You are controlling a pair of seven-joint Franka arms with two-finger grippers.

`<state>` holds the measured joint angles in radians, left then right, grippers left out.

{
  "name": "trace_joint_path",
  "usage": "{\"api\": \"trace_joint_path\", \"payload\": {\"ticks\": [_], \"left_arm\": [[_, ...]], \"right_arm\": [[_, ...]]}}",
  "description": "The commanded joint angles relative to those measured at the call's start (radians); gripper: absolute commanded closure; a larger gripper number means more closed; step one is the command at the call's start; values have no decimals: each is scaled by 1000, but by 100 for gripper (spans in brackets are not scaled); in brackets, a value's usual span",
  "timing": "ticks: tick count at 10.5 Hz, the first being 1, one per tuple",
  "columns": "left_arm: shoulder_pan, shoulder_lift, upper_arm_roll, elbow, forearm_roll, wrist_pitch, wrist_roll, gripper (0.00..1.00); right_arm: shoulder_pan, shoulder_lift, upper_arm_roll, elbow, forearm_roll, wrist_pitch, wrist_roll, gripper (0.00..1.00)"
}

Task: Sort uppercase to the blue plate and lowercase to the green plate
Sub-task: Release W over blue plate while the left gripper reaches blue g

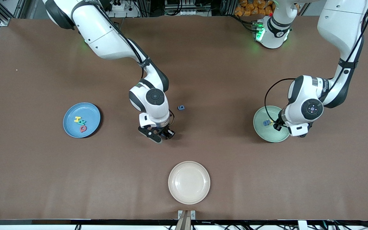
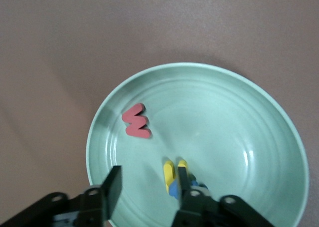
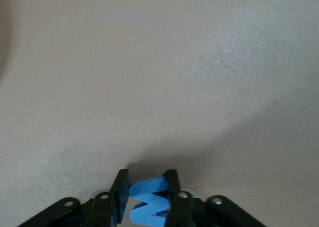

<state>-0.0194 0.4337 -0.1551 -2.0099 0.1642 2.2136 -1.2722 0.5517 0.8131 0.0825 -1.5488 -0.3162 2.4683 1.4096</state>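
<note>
Yellow H (image 1: 77, 119), teal R (image 1: 82, 122) and red Q (image 1: 83, 129) flat in sky-blue plate (image 1: 72, 111). Blue W (image 3: 148, 201) flat between closing fingers at table level. Red (image 2: 136, 120), yellow (image 2: 169, 174) and blue m (image 1: 266, 122) in mint-green plate (image 1: 268, 135); blue g (image 1: 180, 107) loose on table

1. The blue plate (image 1: 81, 120) lies toward the right arm's end of the tabletop (image 1: 203, 64), holding three letters (image 1: 81, 123).
2. The green plate (image 1: 268, 134) lies toward the left arm's end, holding a red letter (image 2: 136, 121), a yellow one (image 2: 169, 173) and a blue one (image 2: 174, 191).
3. A cream plate (image 1: 189, 182) lies between them, nearer the front camera.
4. A small letter g (image 1: 180, 107) lies mid-tabletop, farther from the camera than the cream plate.
</note>
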Motion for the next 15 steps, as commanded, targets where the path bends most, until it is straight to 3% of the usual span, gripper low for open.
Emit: {"api": "trace_joint_path", "payload": {"ticks": [1, 5, 7, 9, 11, 12, 13, 14, 15], "left_arm": [[-36, -15, -6, -6, 23, 11, -2, 0], [-135, -18, -9, 22, 8, 11, -70, 0], [-151, -13, -43, 32, 8, 11, -114, 0], [-154, -10, -70, 49, 8, 12, -138, 0], [-171, 9, -109, 92, 9, 18, -150, 0], [-207, 34, -112, 144, 3, 17, -179, 0], [-249, 74, -112, 201, -6, 17, -282, 0], [-295, 114, -112, 254, -8, 17, -368, 0], [-331, 146, -110, 293, -8, 17, -456, 0]], "right_arm": [[1, 32, 0, 30, -38, 0, 29, 74], [-19, 29, 3, 61, -37, -44, -57, 83], [-79, -6, 40, 93, -24, -255, -353, 84], [-139, -87, 57, 52, -20, -351, -509, 84], [-205, -239, 57, -145, -20, -313, -633, 84], [-240, -346, 48, -301, -20, -231, -718, 85], [-269, -444, -2, -474, -20, -107, -821, 85], [-268, -519, -94, -629, -20, 29, -937, 85], [-268, -572, -177, -724, -20, 105, -1054, 85]]}}
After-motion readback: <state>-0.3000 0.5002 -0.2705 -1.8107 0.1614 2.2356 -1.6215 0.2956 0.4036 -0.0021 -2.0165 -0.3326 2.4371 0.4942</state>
